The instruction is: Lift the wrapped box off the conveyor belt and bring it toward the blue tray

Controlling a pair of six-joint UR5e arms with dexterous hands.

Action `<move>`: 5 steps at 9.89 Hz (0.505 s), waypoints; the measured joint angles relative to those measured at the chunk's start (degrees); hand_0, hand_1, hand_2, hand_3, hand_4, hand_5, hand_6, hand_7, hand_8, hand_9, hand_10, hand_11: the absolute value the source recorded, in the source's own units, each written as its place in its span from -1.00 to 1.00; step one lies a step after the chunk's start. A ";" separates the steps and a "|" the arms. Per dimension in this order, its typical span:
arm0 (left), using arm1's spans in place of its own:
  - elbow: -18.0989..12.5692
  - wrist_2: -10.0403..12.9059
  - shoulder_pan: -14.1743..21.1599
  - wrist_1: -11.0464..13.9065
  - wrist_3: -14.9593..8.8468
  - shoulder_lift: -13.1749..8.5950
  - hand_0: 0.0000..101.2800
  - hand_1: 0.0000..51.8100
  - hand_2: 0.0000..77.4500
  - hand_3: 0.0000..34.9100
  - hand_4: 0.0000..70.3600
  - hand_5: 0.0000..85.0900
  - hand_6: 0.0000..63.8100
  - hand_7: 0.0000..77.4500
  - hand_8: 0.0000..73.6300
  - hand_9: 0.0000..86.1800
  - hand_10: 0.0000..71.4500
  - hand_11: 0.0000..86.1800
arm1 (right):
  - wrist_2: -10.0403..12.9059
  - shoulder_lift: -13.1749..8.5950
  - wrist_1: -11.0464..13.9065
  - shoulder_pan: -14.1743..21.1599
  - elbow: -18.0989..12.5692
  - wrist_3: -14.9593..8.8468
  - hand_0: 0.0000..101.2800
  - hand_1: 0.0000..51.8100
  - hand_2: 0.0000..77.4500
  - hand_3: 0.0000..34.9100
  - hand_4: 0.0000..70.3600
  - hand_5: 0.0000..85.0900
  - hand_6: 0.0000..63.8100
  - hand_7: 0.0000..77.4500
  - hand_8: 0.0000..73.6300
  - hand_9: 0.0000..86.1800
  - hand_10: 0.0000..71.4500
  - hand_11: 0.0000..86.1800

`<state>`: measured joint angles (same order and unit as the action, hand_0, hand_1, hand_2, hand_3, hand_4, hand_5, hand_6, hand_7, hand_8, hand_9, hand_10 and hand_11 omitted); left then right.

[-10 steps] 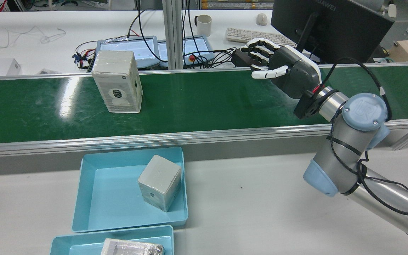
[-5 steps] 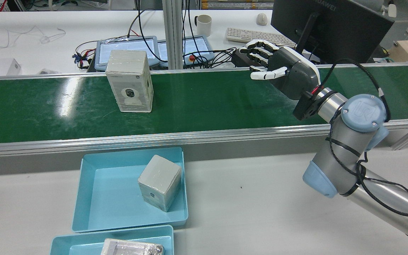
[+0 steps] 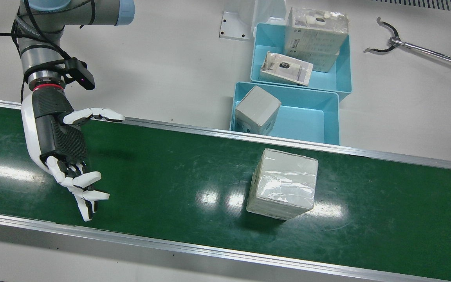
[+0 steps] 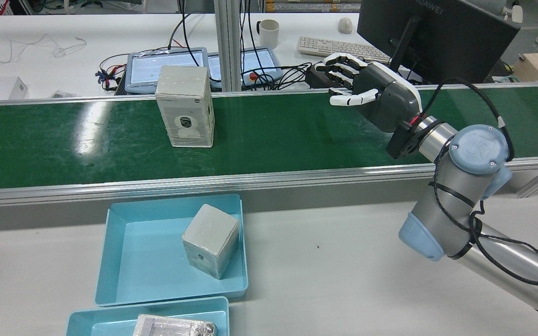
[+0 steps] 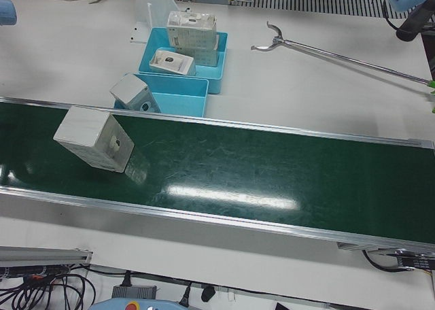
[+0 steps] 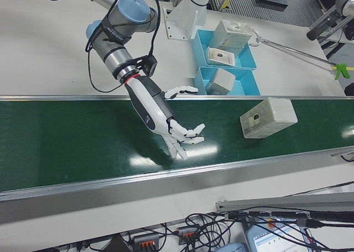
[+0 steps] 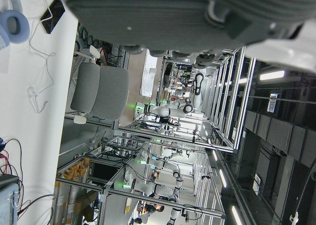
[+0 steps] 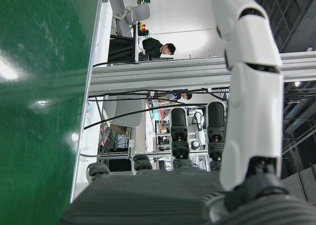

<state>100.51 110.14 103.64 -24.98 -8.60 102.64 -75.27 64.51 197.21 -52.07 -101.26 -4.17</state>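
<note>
Wrapped box [image 4: 185, 113] sits upright on the conveyor belt [image 4: 273, 130], left of the right hand [image 4: 367, 95] and well apart from it. Fingers [image 4: 343, 65] spread, holding nothing. Grasp and carry to blue tray [image 4: 129, 261] not yet done. Left hand's state: open.

The left hand [image 7: 187, 18] shows only in its own view as a blurred grey underside cut by the top edge. In the rear view, the nearer blue tray [image 4: 87, 322] and its wrapped packet [image 4: 173, 325] are cropped by the bottom edge.
</note>
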 joint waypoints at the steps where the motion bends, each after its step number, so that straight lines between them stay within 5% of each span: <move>1: 0.00 0.00 0.00 0.00 0.00 0.00 -1.00 -1.00 -0.99 -1.00 -1.00 -0.97 -0.98 -1.00 -1.00 -1.00 -0.98 -1.00 | -0.03 0.00 0.11 -0.08 0.00 0.02 -0.05 -0.41 -0.44 0.31 -0.66 -0.06 -0.90 -0.31 -1.00 -0.86 -1.00 -0.96; 3: 0.00 0.00 0.00 0.00 0.00 0.00 -1.00 -1.00 -0.99 -1.00 -1.00 -0.97 -1.00 -0.99 -1.00 -1.00 -0.98 -1.00 | -0.05 0.00 0.54 -0.12 0.01 -0.01 -0.03 -0.37 -0.49 0.35 -0.69 -0.06 -0.90 -0.31 -1.00 -0.86 -0.98 -0.96; 5: 0.00 0.00 0.00 0.00 0.00 0.00 -1.00 -1.00 -0.99 -1.00 -1.00 -0.97 -0.98 -0.99 -1.00 -1.00 -0.98 -1.00 | -0.05 -0.03 1.25 -0.13 0.00 -0.04 -0.03 -0.45 -0.52 0.63 -0.69 -0.06 -0.90 -0.28 -1.00 -0.86 -1.00 -0.96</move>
<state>100.51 110.14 103.64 -24.98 -8.59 102.64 -75.32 64.48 198.47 -52.21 -101.25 -4.21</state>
